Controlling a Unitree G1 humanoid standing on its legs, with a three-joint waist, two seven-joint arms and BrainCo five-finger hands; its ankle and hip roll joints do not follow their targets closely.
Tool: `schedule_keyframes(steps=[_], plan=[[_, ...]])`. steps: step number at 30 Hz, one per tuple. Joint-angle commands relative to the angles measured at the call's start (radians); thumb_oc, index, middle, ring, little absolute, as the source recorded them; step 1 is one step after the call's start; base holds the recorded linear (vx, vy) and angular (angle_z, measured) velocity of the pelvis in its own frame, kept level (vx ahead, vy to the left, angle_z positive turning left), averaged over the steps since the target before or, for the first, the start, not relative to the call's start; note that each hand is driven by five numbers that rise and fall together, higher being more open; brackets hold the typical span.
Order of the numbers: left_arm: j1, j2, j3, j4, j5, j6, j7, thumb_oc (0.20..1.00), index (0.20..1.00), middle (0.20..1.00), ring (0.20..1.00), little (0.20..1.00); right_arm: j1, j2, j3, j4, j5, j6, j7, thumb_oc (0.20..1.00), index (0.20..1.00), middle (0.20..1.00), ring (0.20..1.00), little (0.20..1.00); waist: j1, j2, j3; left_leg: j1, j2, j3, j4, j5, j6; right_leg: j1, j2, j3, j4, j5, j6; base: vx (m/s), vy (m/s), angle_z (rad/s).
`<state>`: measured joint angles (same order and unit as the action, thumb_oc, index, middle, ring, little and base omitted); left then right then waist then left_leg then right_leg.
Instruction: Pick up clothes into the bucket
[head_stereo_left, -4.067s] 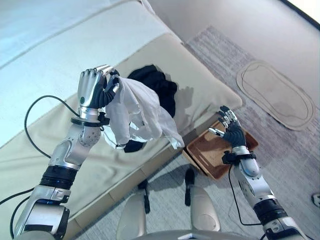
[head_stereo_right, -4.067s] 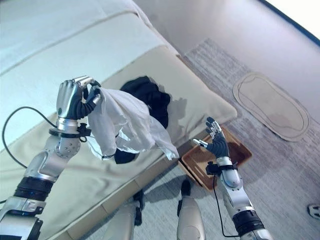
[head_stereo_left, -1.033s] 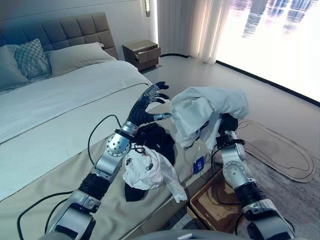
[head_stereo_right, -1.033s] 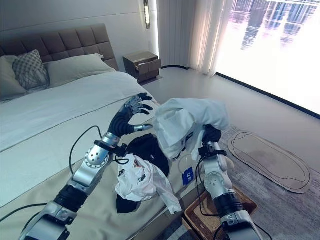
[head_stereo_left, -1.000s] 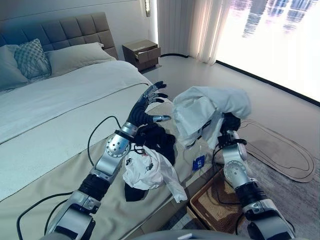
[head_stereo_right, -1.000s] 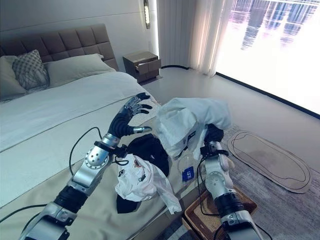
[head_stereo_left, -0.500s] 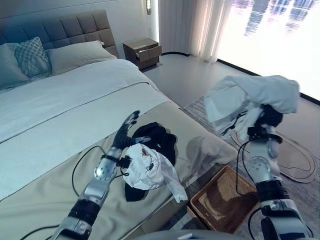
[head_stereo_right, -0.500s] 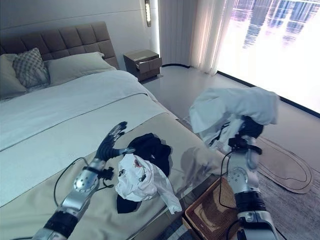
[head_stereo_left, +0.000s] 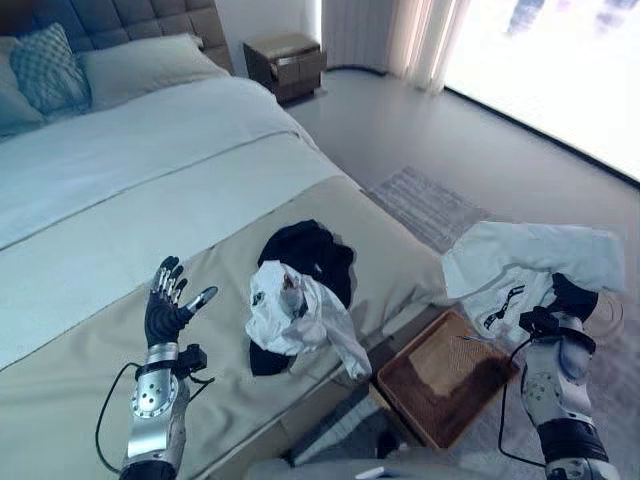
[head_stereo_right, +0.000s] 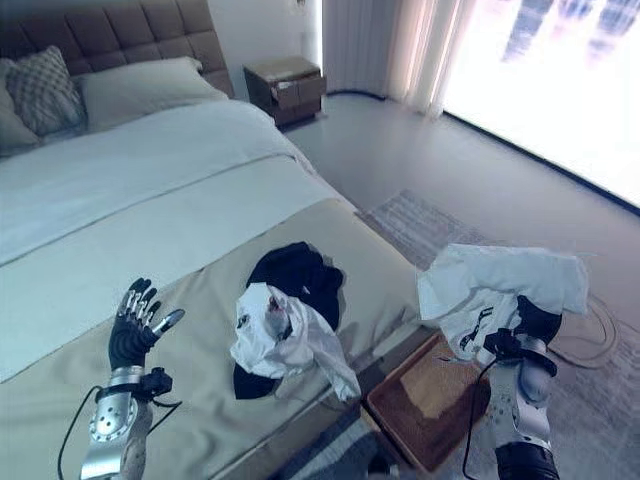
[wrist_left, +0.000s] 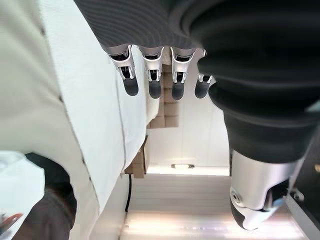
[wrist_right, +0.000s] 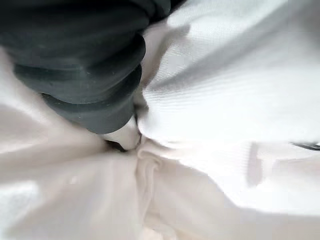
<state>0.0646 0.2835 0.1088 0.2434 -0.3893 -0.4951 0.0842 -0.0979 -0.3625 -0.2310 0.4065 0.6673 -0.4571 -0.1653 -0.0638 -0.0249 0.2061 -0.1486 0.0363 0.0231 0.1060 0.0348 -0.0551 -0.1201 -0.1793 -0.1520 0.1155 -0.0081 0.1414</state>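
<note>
Above the basket (head_stereo_left: 443, 380), right hand (head_stereo_left: 572, 300) buried in white garment (head_stereo_left: 520, 265), grip unclear, left hand (head_stereo_left: 167, 308) spread.

The woven basket (head_stereo_left: 440, 378) on the floor beside the bed (head_stereo_left: 120, 190) stands open-topped with nothing lying in it, so the way in from above is free. Just above its far corner hangs a white garment (head_stereo_left: 530, 265), draped over the right hand (head_stereo_left: 572, 298) and spreading wide. On the bed's tan cover, a white shirt (head_stereo_left: 290, 315) lies on top of a black garment (head_stereo_left: 310, 255) near the edge closest to the basket. The left hand (head_stereo_left: 165, 310), fingers spread, hovers over bare cover, well apart from that pile, with open bedding between. The grey rug (head_stereo_left: 425, 205) past the bed corner has an oval beige mat on it.
</note>
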Motion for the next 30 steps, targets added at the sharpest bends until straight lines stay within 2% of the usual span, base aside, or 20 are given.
schedule_keyframes(steps=[1,8,10,21,22,30], plan=[[-0.029,0.044,0.060,-0.092,-0.058,-0.084,0.024,1.000,1.000,1.000,1.000,1.000,-0.102,-0.023,-0.035,-0.026,-0.033,-0.072,-0.035,0.200,0.200,0.200,0.200,0.200,0.009,-0.034,0.039,-0.112,-0.012,-0.030,0.192,-0.105,0.022,-0.101,-0.056,0.018,0.153,0.000,0.003,-0.21,0.030,0.11],[-0.033,0.043,0.067,-0.188,-0.083,-0.110,0.054,1.000,1.000,1.000,1.000,1.000,-0.171,-0.056,-0.021,0.089,-0.016,-0.084,-0.073,0.200,0.200,0.200,0.200,0.200,0.018,-0.018,0.086,-0.388,-0.030,-0.041,0.379,-0.127,0.022,-0.356,-0.077,0.034,0.358,-0.039,-0.014,-0.18,0.000,0.13],[-0.027,0.039,0.061,-0.230,-0.086,-0.119,0.071,1.000,1.000,1.000,1.000,1.000,-0.217,-0.082,-0.018,0.145,-0.003,-0.091,-0.100,0.200,0.200,0.200,0.200,0.200,0.026,-0.001,0.093,-0.501,-0.030,-0.044,0.436,-0.129,0.022,-0.477,-0.075,0.045,0.430,-0.051,-0.020,-0.18,0.012,0.10],[-0.035,0.052,0.014,-0.339,-0.183,-0.159,0.076,1.000,1.000,1.000,1.000,1.000,-0.412,-0.193,0.009,0.329,0.084,-0.120,-0.164,0.200,0.200,0.200,0.200,0.200,0.044,0.045,0.129,-0.832,-0.042,-0.040,0.600,-0.143,0.018,-0.830,-0.080,0.102,0.628,-0.083,-0.029,-0.11,0.016,0.02],[-0.044,0.051,0.006,-0.364,-0.218,-0.164,0.070,1.000,1.000,1.000,1.000,1.000,-0.437,-0.199,0.022,0.349,0.097,-0.121,-0.171,0.200,0.200,0.200,0.200,0.200,0.046,0.051,0.135,-0.869,-0.043,-0.043,0.642,-0.180,0.015,-0.874,-0.076,0.116,0.674,-0.119,-0.026,0.00,0.000,0.00],[-0.059,0.055,-0.019,-0.414,-0.241,-0.184,0.108,1.000,1.000,1.000,1.000,1.000,-0.539,-0.204,0.030,0.498,0.184,-0.124,-0.197,0.200,0.200,0.200,0.200,0.200,0.054,0.077,0.156,-1.039,-0.055,-0.039,0.779,-0.213,0.020,-1.053,-0.077,0.155,0.808,-0.154,-0.042,-0.01,0.012,0.00]])
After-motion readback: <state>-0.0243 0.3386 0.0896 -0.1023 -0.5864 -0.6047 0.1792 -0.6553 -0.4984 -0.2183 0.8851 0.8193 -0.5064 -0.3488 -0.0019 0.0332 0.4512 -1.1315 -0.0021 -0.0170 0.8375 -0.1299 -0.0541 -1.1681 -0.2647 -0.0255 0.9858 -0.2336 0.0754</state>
